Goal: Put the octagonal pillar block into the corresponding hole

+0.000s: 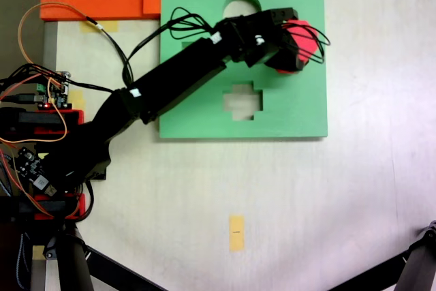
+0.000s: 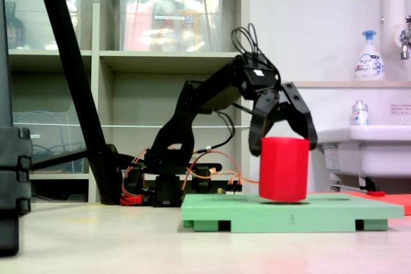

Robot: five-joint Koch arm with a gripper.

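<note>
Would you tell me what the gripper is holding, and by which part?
The gripper holds the red block by its upper sides, above the green board.

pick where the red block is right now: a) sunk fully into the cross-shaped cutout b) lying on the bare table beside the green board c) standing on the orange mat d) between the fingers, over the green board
d: the red block sits between the gripper fingers, its lower end at the green board surface, most of it above it.

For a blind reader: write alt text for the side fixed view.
A black arm's gripper holds a red block by its top, its base at the green board. Shelves and a sink stand behind.
</note>
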